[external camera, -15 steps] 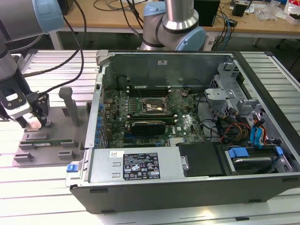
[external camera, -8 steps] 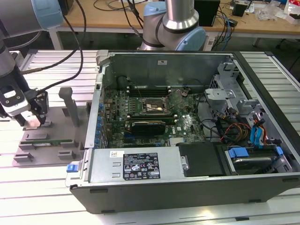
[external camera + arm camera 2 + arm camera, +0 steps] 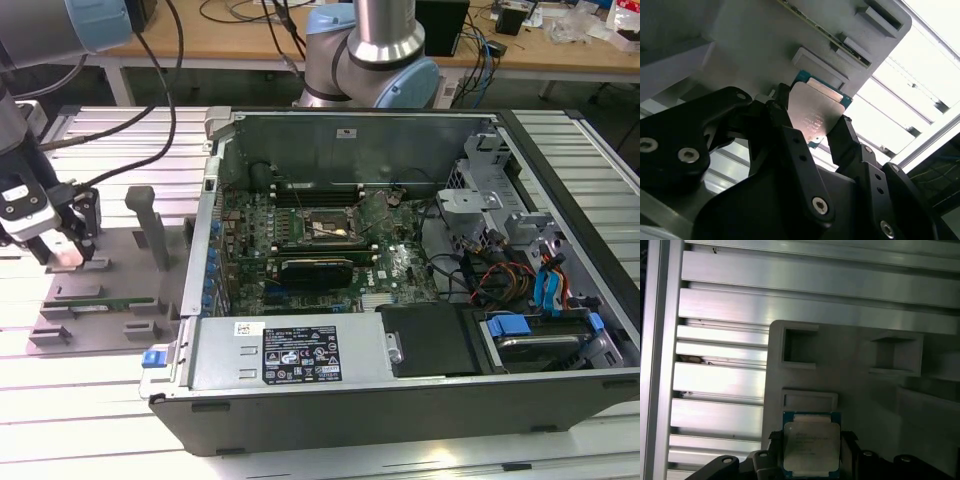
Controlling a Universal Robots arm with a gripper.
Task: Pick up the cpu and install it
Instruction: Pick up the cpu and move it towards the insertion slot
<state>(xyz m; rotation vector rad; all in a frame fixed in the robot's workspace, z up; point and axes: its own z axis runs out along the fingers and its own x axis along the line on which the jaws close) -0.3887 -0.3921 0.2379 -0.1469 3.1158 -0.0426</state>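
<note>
Two fingers (image 3: 846, 142) clamp the cpu (image 3: 815, 112) by opposite edges; we see it over the grey tray (image 3: 865, 405), on the exterior view's left.

Silver arm (image 3: 385, 25) with pale-blue joint caps (image 3: 100, 25), black cables (image 3: 174, 95), and black screw-studded fingers (image 3: 795, 150).

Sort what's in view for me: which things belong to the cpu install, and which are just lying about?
In the job: the cpu, clamped in the end effector; the grey tray under it; the socket in the computer case.
Lying about: the green memory stick on the tray; the coloured cables in the case.
</note>
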